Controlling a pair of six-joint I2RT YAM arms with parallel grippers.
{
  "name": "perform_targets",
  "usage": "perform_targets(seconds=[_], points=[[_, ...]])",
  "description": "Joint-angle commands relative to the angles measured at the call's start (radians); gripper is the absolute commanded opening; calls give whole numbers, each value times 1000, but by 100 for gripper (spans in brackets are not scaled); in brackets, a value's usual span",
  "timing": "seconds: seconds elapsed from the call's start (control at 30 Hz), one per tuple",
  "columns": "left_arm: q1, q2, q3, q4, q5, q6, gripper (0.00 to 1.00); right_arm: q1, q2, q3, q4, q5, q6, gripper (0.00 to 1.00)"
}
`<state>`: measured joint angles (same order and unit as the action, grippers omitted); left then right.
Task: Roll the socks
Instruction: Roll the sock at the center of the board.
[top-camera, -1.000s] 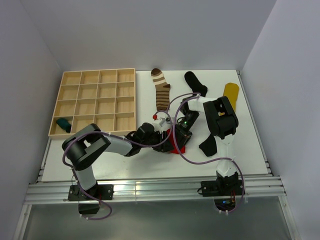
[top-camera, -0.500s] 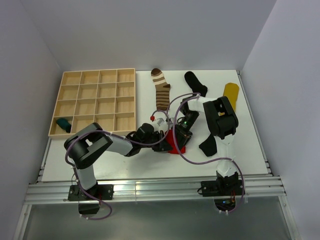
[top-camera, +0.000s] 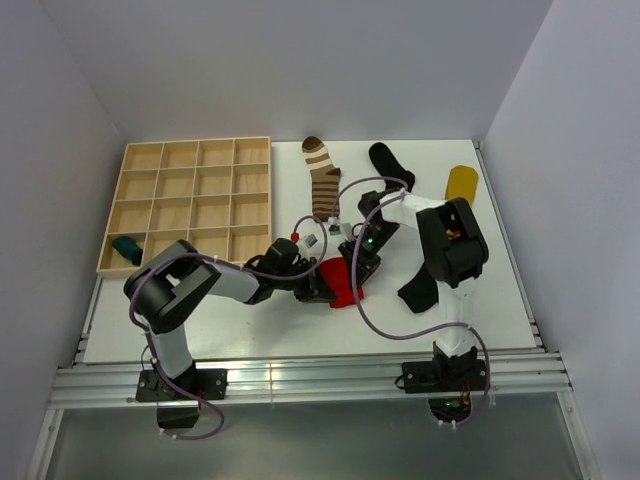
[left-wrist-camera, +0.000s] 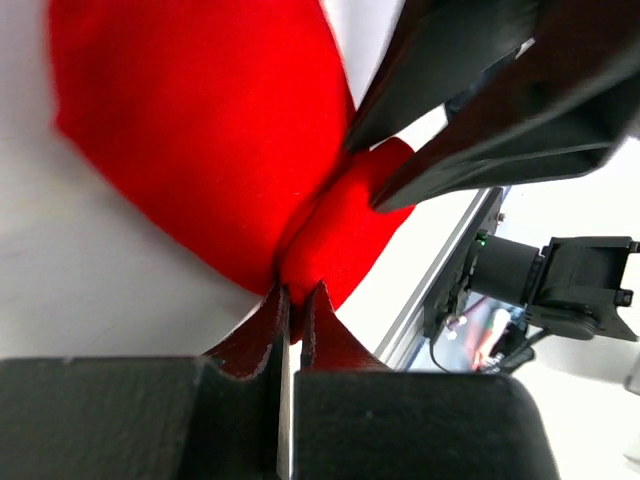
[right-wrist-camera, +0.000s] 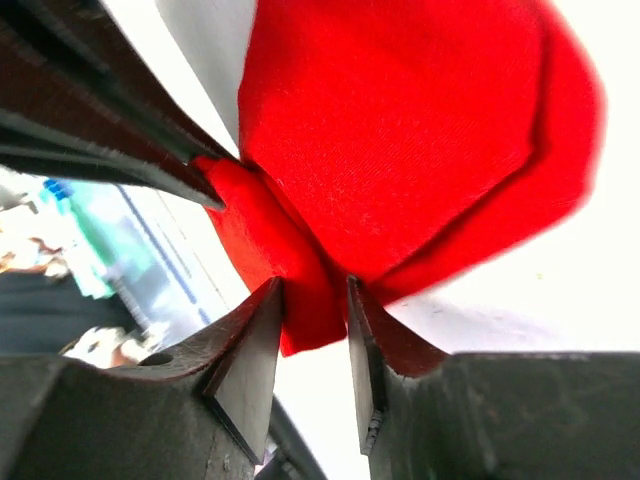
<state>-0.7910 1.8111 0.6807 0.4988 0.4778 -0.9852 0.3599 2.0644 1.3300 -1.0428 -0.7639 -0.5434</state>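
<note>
Left wrist cam: left gripper (left-wrist-camera: 293, 297) is clamped tight on an edge of the red sock (left-wrist-camera: 200, 130), mid-table. Right gripper (right-wrist-camera: 315, 300) faces it, jaws parted around a fold. Pinching or loose, can't tell. Its fingers cover part of the sock. Striped sock (top-camera: 323, 180) and black sock (top-camera: 392, 165) lie farther back, wooden tray (top-camera: 197, 196) to the left. Both arms reach in low, tips nearly meeting.

Red fabric sock (top-camera: 340, 283) at centre; brown-and-cream striped sock (top-camera: 322, 180) far behind it; plain black sock (top-camera: 392, 165) to its right; yellow sock (top-camera: 461, 183) far right; teal sock (top-camera: 127, 249) in pale wooden tray (top-camera: 198, 142); white bench (top-camera: 500, 290).
</note>
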Motion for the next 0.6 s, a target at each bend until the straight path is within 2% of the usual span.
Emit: perform_targets(seconds=[0.0, 0.27, 0.57], points=[[39, 34, 3, -209, 97, 34, 0, -35, -81, -20, 147, 5, -43, 40], [127, 73, 51, -382, 182, 85, 0, -76, -275, -155, 299, 11, -93, 45], [142, 100, 169, -560, 176, 123, 0, -44, -630, -399, 483, 9, -201, 54]])
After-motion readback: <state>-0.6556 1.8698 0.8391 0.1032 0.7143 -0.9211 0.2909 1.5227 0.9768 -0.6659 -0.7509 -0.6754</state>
